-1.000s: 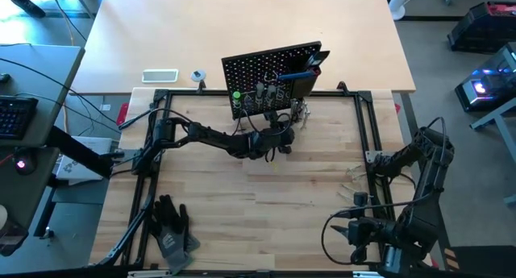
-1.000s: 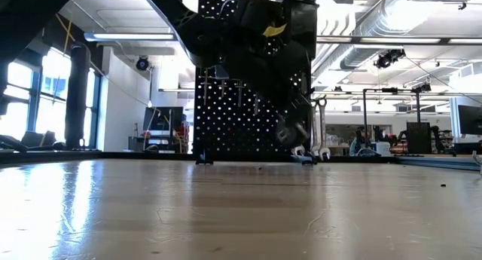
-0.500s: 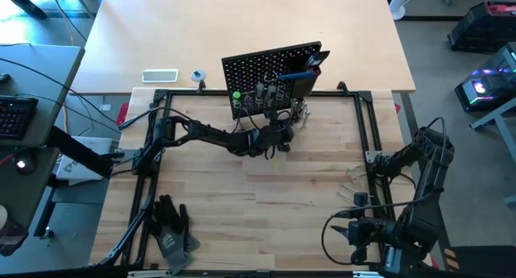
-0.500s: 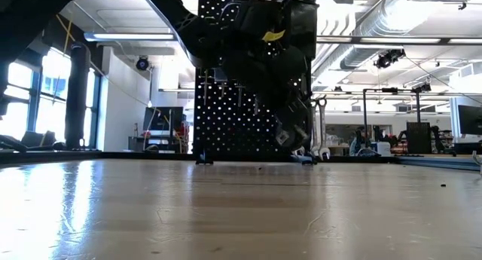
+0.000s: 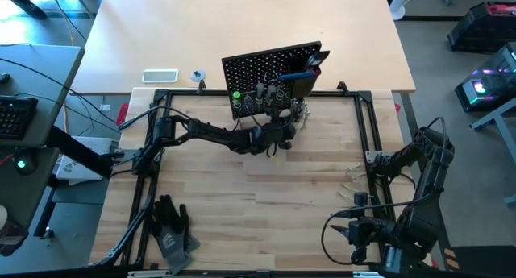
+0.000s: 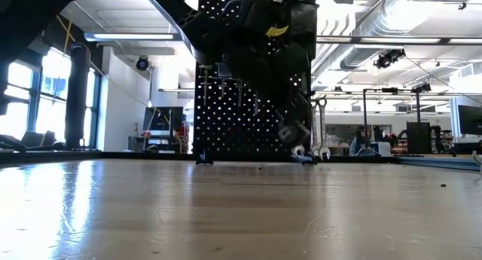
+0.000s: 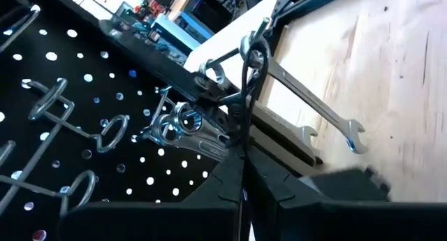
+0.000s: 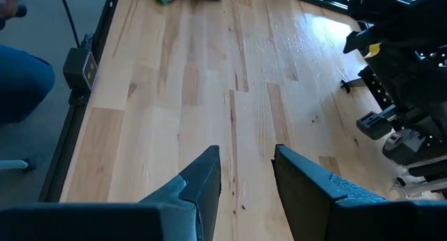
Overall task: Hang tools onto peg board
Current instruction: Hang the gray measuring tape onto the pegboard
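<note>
Fingers of the left claw (image 5: 284,135) are pressed together, and a thin dark wire ring stands straight up from between them in the left wrist view; whether it is gripped I cannot tell. This arm stretches low across the bench (image 5: 306,189) from the left side, elbow bent, the claw just in front of the peg board (image 5: 270,64). The board is black, upright, full of small round holes, with bare wire ring holders (image 7: 77,122). Two silver wrenches (image 7: 314,112) hang beside it, long, flat and shiny. The right claw (image 8: 241,174) rests at the near right corner, fingers apart, above pale wooden planks. Black gloves (image 5: 171,226) lie near left.
</note>
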You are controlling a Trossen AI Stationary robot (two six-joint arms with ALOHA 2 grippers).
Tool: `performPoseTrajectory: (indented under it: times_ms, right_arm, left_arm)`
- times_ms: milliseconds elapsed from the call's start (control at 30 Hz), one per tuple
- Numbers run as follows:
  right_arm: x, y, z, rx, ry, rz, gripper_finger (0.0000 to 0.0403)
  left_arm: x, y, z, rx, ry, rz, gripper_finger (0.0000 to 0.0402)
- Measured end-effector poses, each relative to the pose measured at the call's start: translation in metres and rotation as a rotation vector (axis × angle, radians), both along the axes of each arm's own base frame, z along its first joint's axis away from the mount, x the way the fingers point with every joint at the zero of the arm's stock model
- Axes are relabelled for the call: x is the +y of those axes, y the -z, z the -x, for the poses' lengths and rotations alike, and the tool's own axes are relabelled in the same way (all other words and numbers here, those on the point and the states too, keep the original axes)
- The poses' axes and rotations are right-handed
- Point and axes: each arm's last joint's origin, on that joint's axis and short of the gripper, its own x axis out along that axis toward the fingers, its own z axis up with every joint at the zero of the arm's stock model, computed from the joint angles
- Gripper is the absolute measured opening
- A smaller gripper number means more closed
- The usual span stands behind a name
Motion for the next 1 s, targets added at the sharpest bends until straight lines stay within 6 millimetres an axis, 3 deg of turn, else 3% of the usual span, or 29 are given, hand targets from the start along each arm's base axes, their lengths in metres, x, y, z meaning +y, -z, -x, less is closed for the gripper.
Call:
performPoseTrajectory:
  times_ms: [700,1000]
  right_arm:
    - [0.000,0.000,0.000,-0.001,0.005,-0.006,0.0130]
    - [0.000,0.000,0.000,-0.001,0.005,-0.006,0.0130]
  left_arm:
    - [0.015,0.008,0.006,0.058,-0.077,0.049,0.0001]
    - [0.022,0.018,0.012,0.101,-0.083,0.159,0.0029]
